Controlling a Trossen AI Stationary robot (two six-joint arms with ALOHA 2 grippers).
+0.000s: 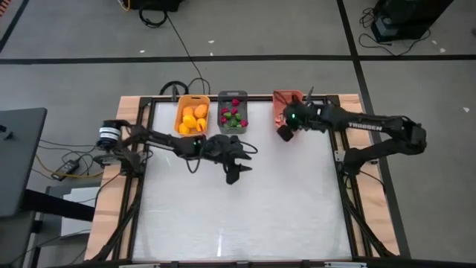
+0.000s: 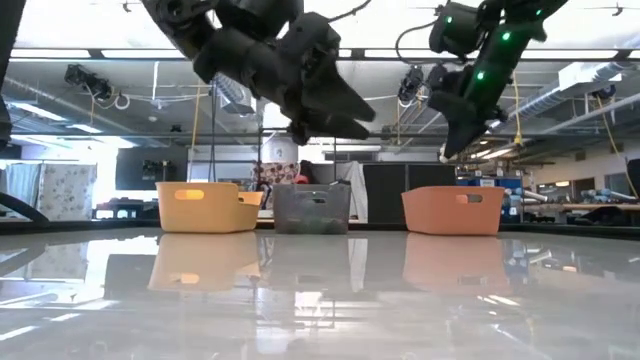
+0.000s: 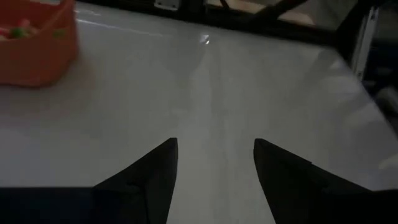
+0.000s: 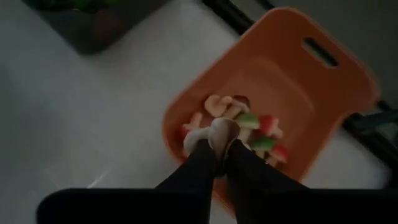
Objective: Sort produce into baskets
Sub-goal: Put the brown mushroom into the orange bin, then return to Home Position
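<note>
Dark arms, green LED, white lettering, probably "TROSSEN".

Three baskets (image 1: pixel 233 112) in a row along table's (image 1: pixel 238 216) far edge

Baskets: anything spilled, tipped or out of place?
Nothing stands out. The yellow-orange basket, dark grey basket and salmon-coral basket stand upright in a row at the table's far edge, produce inside, none loose on the table. The right gripper holds a pale mushroom above the salmon-coral basket; the left gripper hangs open.
</note>
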